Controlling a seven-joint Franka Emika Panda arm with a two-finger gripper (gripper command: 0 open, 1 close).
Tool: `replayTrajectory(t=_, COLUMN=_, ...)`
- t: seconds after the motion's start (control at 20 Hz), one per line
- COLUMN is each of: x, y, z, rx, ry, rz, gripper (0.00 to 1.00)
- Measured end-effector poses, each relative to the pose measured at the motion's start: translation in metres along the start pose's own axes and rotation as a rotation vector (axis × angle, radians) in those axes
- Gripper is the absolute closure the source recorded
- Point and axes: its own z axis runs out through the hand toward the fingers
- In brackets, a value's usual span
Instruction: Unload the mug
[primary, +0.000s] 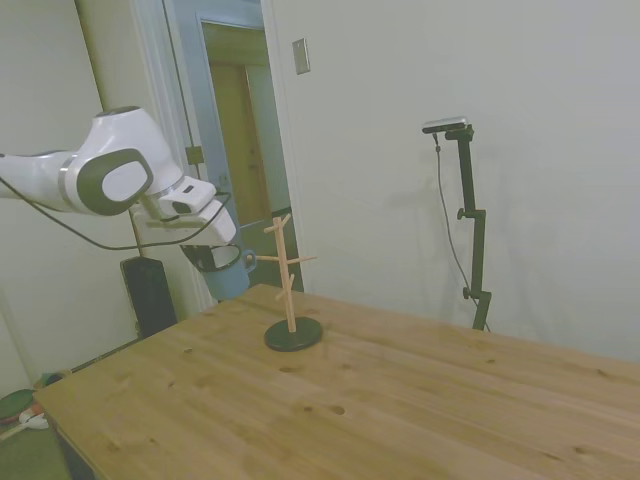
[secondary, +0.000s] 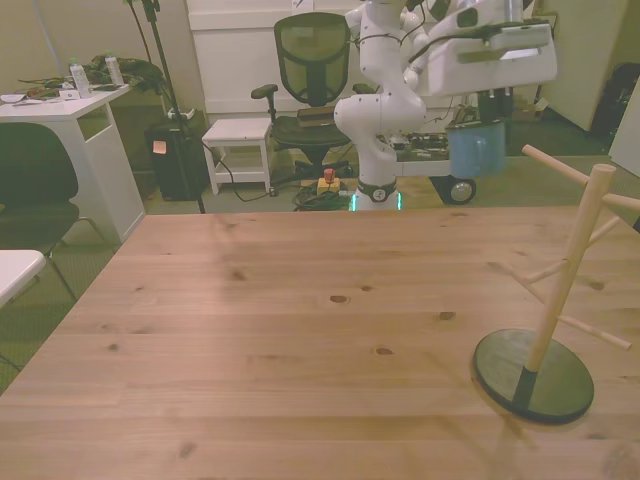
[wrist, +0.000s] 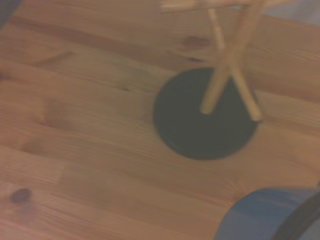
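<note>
The light-blue mug hangs in the air over the table's far edge, beside the wooden mug tree and clear of its pegs. My gripper is shut on the mug's dark rim from above. In the front view the mug sits under the white hand, behind and to the left of the tree, and my gripper's dark fingers show below the hand. The wrist view shows the tree's black round base on the table and a blurred edge of the mug.
The tree's pegs stick out toward the mug. Beyond the wooden table stand an office chair, a white stool and a white desk with a black chair.
</note>
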Motion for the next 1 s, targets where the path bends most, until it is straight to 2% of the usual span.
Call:
replayTrajectory(t=0.3, x=0.027, y=0.049, z=0.055, rx=-0.087, ry=-0.068, rz=0.074, gripper=1.0)
replayTrajectory(t=0.6, x=0.041, y=0.107, z=0.11, rx=-0.154, ry=-0.031, rz=0.114, gripper=1.0)
replayTrajectory(t=1.0, x=0.044, y=0.134, z=0.184, rx=-0.188, ry=-0.057, rz=0.135, gripper=1.0)
